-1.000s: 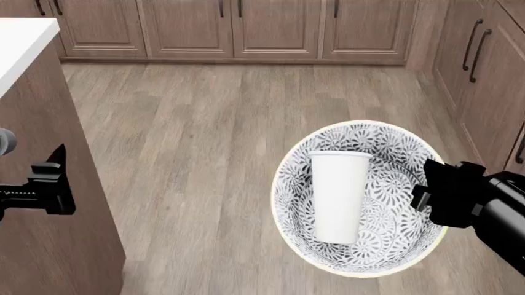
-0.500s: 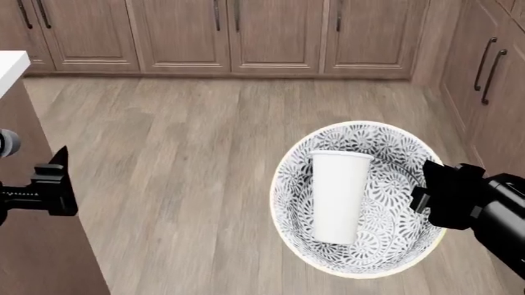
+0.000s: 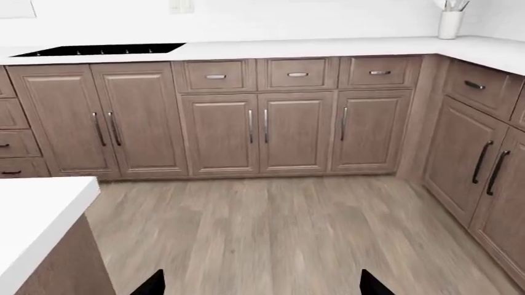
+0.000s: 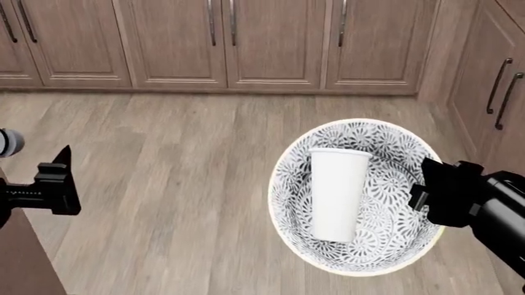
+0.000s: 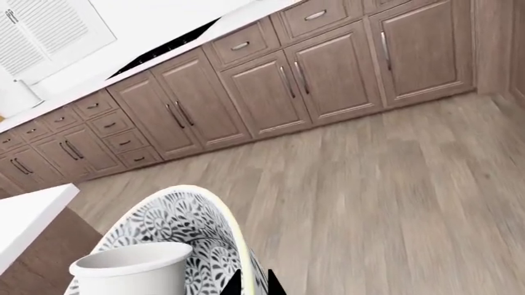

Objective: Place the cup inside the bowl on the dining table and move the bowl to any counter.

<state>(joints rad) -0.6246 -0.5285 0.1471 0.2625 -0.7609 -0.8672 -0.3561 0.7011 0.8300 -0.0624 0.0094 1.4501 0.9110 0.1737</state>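
Bowl [image 4: 361,196] with cup [image 4: 336,195] carried over open floor
Right gripper [image 4: 428,195] clamps the bowl's rim; counter [image 3: 328,48] lies ahead; left gripper [image 3: 260,284] spread wide, empty.

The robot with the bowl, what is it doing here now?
The right gripper grips the rim of the patterned bowl and carries it above the wooden floor. The white cup already lies inside the bowl. The left gripper is open and empty. The counter along the cabinets is ahead.

Matte blk arms [image 4: 492,212], maybe grey L cuff [image 4: 10,142]
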